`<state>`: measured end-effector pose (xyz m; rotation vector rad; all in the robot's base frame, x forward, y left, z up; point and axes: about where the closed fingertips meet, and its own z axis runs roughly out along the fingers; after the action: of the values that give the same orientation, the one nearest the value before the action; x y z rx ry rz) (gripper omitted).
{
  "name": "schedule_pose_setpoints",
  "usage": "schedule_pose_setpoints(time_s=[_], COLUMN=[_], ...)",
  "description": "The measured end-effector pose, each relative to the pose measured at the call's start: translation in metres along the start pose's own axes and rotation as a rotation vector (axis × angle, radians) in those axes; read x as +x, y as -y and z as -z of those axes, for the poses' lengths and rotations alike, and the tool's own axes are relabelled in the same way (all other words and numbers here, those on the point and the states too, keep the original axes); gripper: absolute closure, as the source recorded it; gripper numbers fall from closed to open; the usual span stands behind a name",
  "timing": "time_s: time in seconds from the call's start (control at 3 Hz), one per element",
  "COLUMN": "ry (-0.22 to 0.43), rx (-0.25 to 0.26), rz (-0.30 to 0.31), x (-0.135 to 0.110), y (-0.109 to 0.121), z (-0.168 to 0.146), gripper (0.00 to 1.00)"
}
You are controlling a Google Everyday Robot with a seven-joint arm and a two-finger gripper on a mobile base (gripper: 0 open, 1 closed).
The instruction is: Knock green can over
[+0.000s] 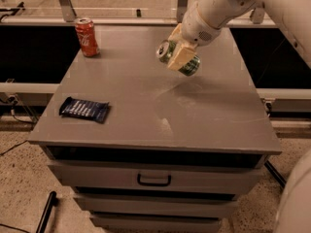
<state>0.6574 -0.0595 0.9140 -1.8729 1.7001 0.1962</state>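
Gripper (181, 56) pinching green can (190, 66) over table's back middle; can tilted nearly sideways, apparently for toppling; contact with tabletop unclear, possibly none.

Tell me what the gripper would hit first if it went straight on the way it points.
The gripper, holding the tilted green can, points down and left. Past the can, it would probably meet the bare table top first, not the red can or blue packet; depth is unclear.

Green can (191, 66) tipped sideways, aloft in gripper fingers (180, 57).
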Motion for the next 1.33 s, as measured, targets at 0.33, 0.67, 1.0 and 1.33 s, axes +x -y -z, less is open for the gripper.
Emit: schedule_pose_setpoints(time_s=[0.33,0.67,1.0,1.33], ry=[-0.015,-0.044,-0.079,-0.084], rx=[-0.043,-0.071,-0.086,-0.09], rz=[0.064,0.114,0.137,0.14], x=[-0.02,-0.034,-0.039,-0.04], y=[-0.007,-0.011,-0.013,-0.013], z=[-0.016,-0.035,-0.054,-0.058], gripper=[0.82,0.59,0.36,0.13])
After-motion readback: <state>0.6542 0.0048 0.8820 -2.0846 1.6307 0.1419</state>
